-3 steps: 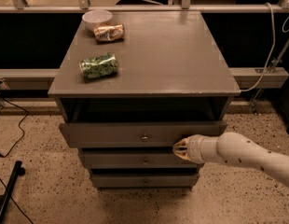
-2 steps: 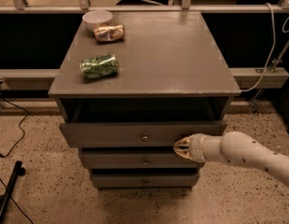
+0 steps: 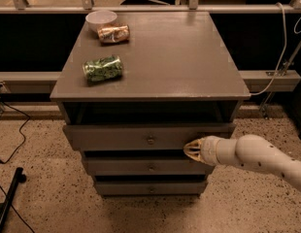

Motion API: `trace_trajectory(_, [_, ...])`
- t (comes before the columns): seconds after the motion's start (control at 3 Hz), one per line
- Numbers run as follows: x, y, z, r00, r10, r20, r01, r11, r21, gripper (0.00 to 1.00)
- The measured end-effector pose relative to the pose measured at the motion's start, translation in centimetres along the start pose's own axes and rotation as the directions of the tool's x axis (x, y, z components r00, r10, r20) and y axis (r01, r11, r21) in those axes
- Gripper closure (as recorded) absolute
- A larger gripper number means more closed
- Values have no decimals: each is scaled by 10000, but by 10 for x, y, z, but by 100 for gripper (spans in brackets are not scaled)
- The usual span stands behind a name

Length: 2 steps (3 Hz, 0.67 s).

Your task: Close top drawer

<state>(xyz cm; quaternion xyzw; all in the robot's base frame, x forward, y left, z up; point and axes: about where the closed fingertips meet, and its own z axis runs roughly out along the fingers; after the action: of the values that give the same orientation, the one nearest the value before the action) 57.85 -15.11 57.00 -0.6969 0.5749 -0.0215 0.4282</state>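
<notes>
The top drawer [image 3: 121, 137] of a grey-brown cabinet stands pulled out a little, with a dark gap under the cabinet top. Its flat front carries a small round metal knob [image 3: 150, 140] at the centre. My gripper [image 3: 190, 149] comes in from the right on a white arm. Its yellowish tip is at the lower right part of the top drawer's front, right of the knob, seemingly touching it. Two shorter drawer fronts [image 3: 150, 167] lie below.
On the cabinet top [image 3: 179, 57] lie a green can [image 3: 102, 68] on its side, a brown can and a white bowl [image 3: 101, 18]. A rail and cables run behind. Speckled floor surrounds the cabinet, with a black stand leg [image 3: 9, 198] at the lower left.
The gripper stays at the right part of the drawer front. The drawer and the gripper have moved in slightly.
</notes>
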Motion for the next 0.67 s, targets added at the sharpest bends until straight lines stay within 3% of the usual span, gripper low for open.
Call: trace_trajectory(0.67, [6, -12, 7, 9993, -75, 362, 69, 9999, 151, 100])
